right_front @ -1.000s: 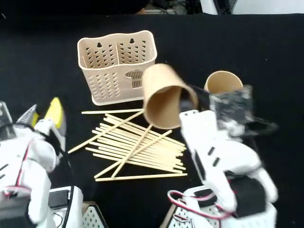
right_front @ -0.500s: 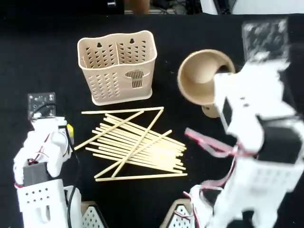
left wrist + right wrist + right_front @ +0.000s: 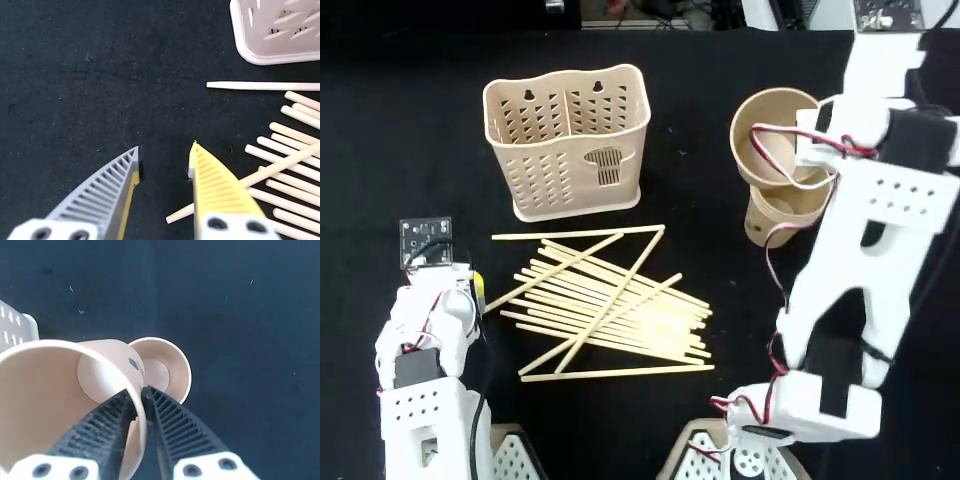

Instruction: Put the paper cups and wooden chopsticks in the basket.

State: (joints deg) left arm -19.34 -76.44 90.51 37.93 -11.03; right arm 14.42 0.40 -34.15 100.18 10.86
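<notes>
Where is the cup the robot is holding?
In the high view the held cup is at the right side, pinched in the right claw, next to the other cup, right of the basket.

The basket [image 3: 567, 140] stands at the back of the table [image 3: 400, 120], with the chopsticks [image 3: 605, 305] piled in front of it. Right of the basket, the upper cup [image 3: 765, 150] sits in the right gripper [image 3: 139, 391], over the lower cup [image 3: 780, 215]. The left gripper [image 3: 165, 146] is just left of the chopsticks
</notes>
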